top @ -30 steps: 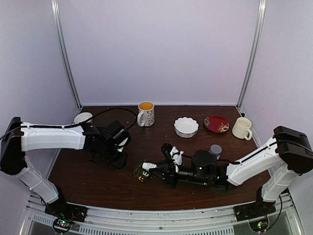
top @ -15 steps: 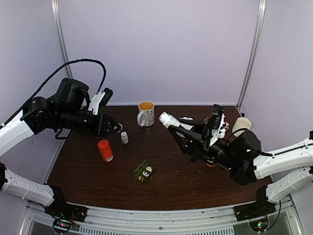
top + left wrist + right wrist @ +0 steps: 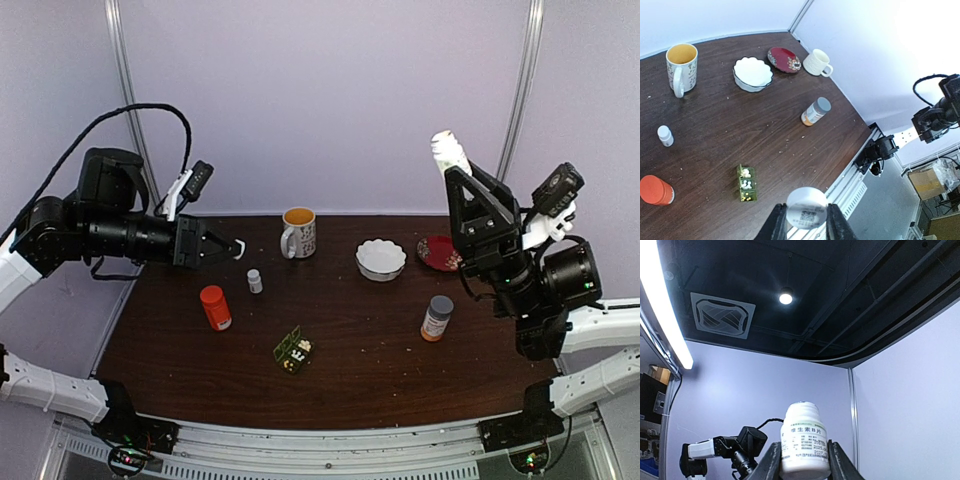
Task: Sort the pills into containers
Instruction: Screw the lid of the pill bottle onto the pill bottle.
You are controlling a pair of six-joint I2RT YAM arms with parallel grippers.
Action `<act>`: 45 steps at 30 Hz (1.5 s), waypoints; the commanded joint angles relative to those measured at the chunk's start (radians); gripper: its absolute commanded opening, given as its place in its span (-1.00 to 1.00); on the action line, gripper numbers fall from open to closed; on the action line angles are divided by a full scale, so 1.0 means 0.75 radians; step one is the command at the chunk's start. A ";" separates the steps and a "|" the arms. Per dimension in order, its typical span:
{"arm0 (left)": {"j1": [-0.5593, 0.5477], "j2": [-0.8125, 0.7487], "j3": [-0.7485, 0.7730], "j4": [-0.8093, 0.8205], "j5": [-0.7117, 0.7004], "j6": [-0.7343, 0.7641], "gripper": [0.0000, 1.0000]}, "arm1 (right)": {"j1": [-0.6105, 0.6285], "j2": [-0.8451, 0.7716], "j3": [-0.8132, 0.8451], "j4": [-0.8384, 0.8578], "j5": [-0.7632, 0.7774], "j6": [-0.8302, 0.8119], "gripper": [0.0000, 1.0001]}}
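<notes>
On the table (image 3: 360, 385), green pill box (image 3: 291, 352) with white pills (image 3: 745, 173)

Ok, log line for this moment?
left gripper: holds white round item | right gripper: holds white bottle aloft | pill box: on table, pills inside

You have the pill box (image 3: 293, 351) front-centre on the table (image 3: 350, 392), the mug (image 3: 298, 232) behind it, the bowl (image 3: 381, 259) right of that.
</notes>
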 commanded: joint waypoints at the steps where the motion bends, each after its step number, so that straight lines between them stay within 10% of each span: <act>1: 0.009 -0.017 0.026 0.155 0.107 -0.046 -0.51 | -0.002 -0.004 0.016 -0.140 -0.116 -0.037 -1.00; 20: -0.004 0.020 -0.050 0.676 0.569 -0.420 -0.57 | 0.049 0.355 0.242 -0.480 -0.185 -0.288 -1.00; 45: -0.037 0.055 -0.113 0.729 0.599 -0.447 -0.57 | 0.061 0.440 0.280 -0.427 -0.171 -0.293 -1.00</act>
